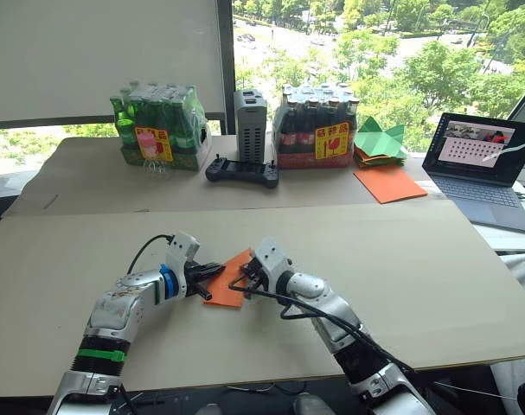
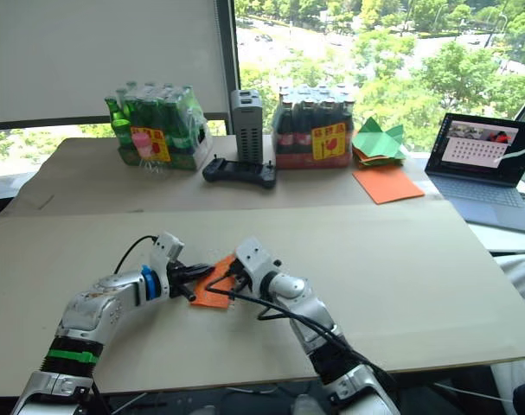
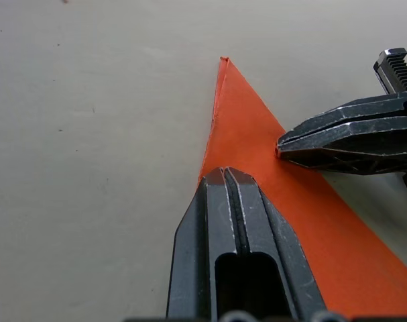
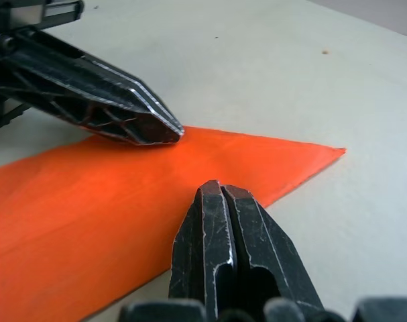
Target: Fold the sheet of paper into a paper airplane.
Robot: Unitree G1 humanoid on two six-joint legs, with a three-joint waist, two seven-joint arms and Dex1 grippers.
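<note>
The sheet of paper (image 1: 230,281), already folded to a pointed wedge, is pinned flat on the table (image 1: 418,259) by the left tool (image 3: 231,178) and right tool (image 4: 220,191), both closed and empty; wing folds are judged outstanding.

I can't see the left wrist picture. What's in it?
A pointed orange sheet of paper lies flat on a pale table. The left hand, fingers shut together, presses on it near one edge, and the right hand, also shut, touches it from the side.
</note>
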